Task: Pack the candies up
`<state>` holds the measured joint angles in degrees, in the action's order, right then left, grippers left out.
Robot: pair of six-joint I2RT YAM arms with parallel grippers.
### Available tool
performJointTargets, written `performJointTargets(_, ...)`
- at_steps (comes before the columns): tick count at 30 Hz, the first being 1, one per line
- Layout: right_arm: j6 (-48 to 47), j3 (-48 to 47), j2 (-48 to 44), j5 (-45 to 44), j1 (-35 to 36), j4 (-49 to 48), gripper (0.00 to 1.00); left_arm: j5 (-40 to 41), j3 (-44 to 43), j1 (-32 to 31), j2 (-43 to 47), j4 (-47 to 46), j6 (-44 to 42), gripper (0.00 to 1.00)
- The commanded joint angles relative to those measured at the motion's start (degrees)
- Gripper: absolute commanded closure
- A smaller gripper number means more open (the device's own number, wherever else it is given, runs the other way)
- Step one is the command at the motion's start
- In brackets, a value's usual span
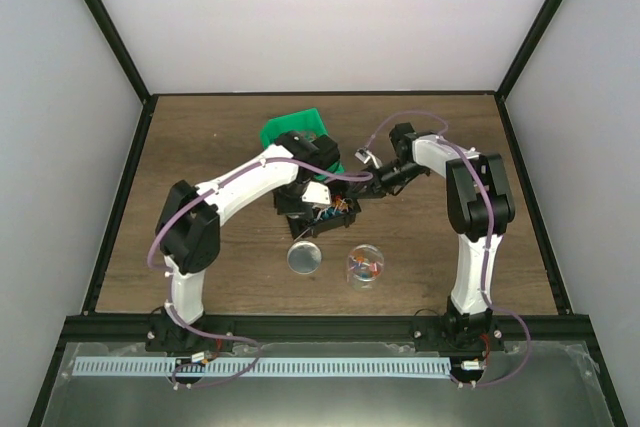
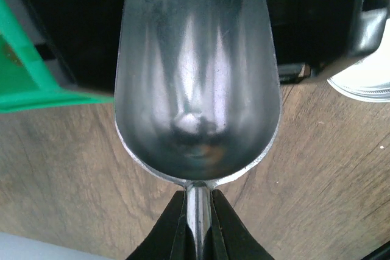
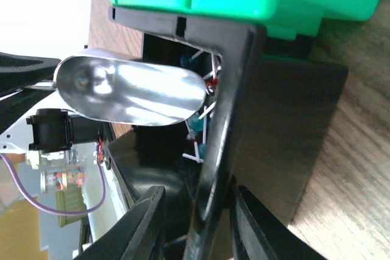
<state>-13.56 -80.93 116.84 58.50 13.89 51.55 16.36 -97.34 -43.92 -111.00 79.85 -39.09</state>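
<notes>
The scoop (image 2: 195,89) is nearest, its thin handle pinched tight in my left gripper (image 2: 196,211) and its empty bowl reaching the black bin (image 3: 274,126) near the middle of the table (image 1: 200,147). My right gripper (image 3: 198,211) straddles that bin's wall, a finger on each side, and I cannot tell whether they press it. The candies (image 3: 196,129) lie inside the bin by that wall, with a few more in the clear cup (image 1: 365,265) towards the near edge.
</notes>
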Motion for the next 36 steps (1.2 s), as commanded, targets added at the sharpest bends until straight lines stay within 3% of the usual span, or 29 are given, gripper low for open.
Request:
performJointTargets(1, 0.1, 1.2, -1.0, 2.6, 0.8, -0.4, 0.71, -1.4, 0.3, -0.4, -3.5, 1.0, -0.4, 0.96)
performJointTargets(13, -0.6, 1.9, -0.7, 4.3, 0.9, 0.0, 0.85, -16.9, 6.3, -0.2, -5.1, -10.9, 2.3, 0.96)
performJointTargets(19, -0.7, 2.0, 0.0, 5.2, 1.0, 0.0, 0.99, -22.6, 11.3, 0.2, -4.8, -21.5, 5.1, 0.96)
performJointTargets(29, -0.2, 2.6, -0.4, 3.6, 1.2, -0.3, 0.99, -38.4, 22.1, 7.6, 0.4, -42.6, 12.9, 0.96)
performJointTargets(36, -0.4, 1.5, -0.2, 1.6, 1.1, 0.3, 0.99, -41.4, 31.1, 10.4, 6.3, -53.3, 11.5, 0.96)
